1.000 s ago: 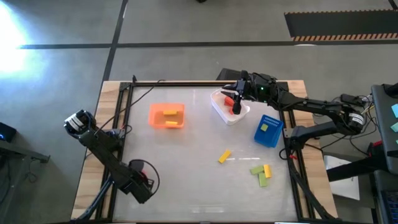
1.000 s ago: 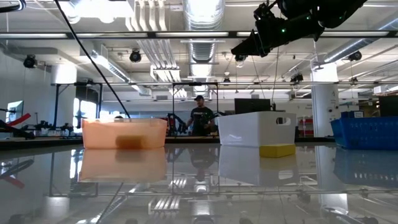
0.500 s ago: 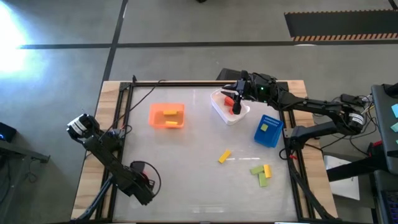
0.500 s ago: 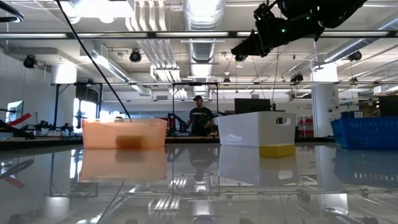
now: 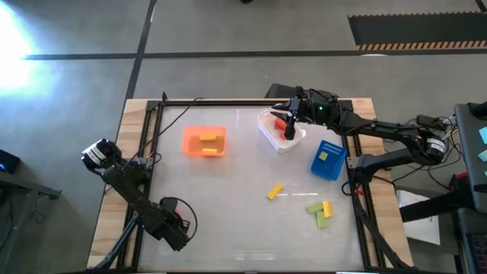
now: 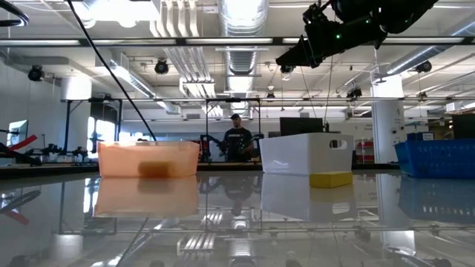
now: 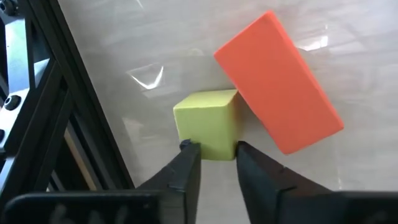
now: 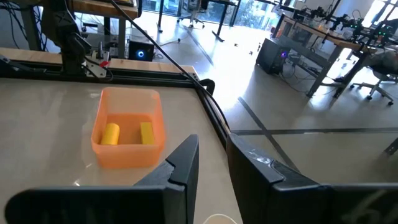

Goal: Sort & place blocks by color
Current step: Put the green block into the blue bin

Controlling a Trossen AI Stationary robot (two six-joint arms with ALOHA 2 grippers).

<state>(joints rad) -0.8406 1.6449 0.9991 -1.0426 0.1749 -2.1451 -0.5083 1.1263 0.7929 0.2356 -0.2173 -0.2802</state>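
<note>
Table (image 5: 228,236) first, w/ 3 bins at far side: orange bin (image 5: 186,141) w/ 2 yellow blocks (image 8: 127,133) in it, white bin (image 5: 268,133), blue bin (image 5: 329,169). My R gripper (image 5: 289,125) hangs over white bin, can't tell its grip. My L gripper (image 7: 213,149), near-left table edge, fingers nearly closed, pinching green block (image 7: 208,127), which touches red block (image 7: 278,90). Loose blocks (image 5: 319,209) lie front-right

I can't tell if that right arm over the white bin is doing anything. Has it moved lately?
No. The right gripper sits over the same spot of the white bin as before.
</note>
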